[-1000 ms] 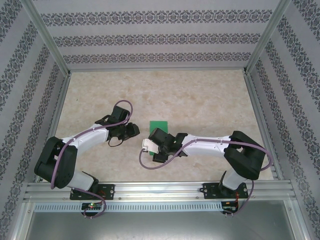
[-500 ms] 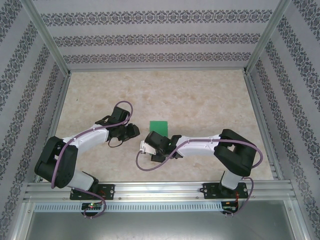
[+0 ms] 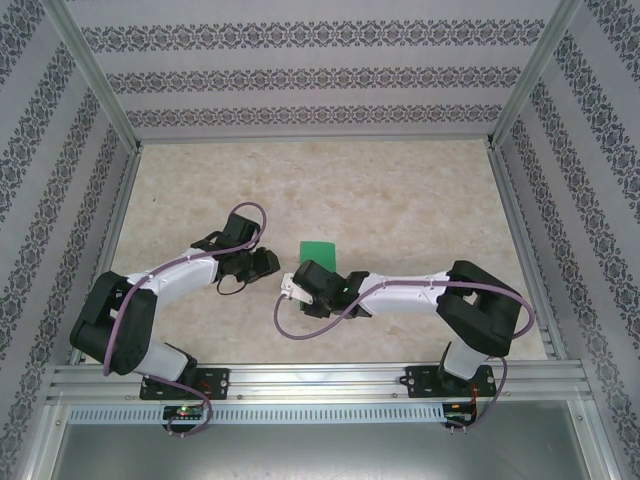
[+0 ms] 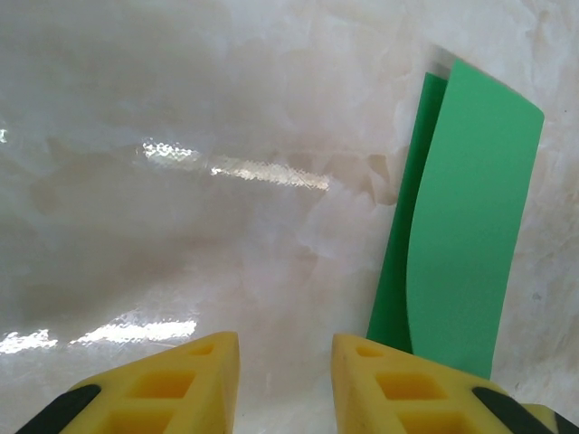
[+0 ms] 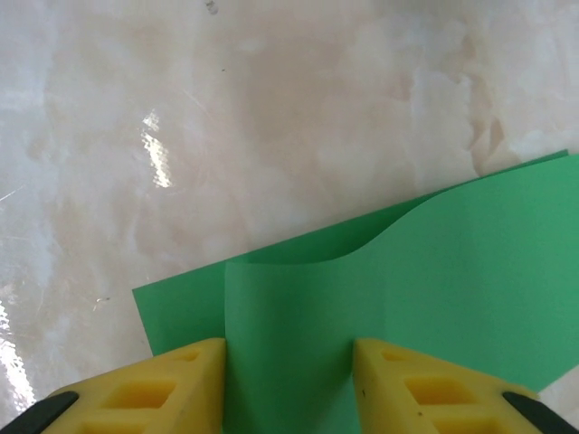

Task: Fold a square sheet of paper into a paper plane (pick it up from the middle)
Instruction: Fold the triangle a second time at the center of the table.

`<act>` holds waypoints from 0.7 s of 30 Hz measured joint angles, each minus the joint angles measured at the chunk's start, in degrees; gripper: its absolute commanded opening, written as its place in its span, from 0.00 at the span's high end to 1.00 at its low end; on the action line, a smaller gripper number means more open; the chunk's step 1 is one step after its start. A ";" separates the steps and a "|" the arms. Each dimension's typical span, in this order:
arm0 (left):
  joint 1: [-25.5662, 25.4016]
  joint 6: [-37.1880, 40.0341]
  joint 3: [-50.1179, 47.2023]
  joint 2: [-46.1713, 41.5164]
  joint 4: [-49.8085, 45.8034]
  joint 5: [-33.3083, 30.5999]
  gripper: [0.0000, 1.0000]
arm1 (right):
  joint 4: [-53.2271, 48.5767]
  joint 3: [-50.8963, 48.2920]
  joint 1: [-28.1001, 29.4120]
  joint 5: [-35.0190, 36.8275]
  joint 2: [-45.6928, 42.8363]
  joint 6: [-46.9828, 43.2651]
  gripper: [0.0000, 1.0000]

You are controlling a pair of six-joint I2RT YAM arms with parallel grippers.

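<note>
The end effector (image 4: pixel 285 384) stands with yellow fingers apart above the marbled table (image 4: pixel 181 181), the folded green sheet of paper (image 4: pixel 466 226) just beside.

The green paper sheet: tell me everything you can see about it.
The bright green paper sheet is thin, plain and unmarked, lying on the marbled beige table between the two arms. It looks folded over, upper layer bowed above the lower. A raised ridge of it sits between the right gripper's yellow fingers.

Bright, even light; glare streaks on glossy table (image 4: pixel 262 172); soft shadows.
</note>
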 measured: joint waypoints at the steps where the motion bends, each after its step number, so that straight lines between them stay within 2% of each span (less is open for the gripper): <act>1: 0.00 0.02 0.00 0.22 0.17 0.37 0.65 | 0.26 -0.35 0.00 0.28 -0.46 0.35 0.60; 9: 0.00 -0.81 0.26 4.02 4.57 8.00 0.44 | 2.54 -1.90 0.00 1.38 -1.64 2.01 0.60; 21: -0.44 -5.33 1.64 11.89 13.88 17.79 0.41 | 3.63 -3.04 0.00 1.97 -1.75 3.21 0.60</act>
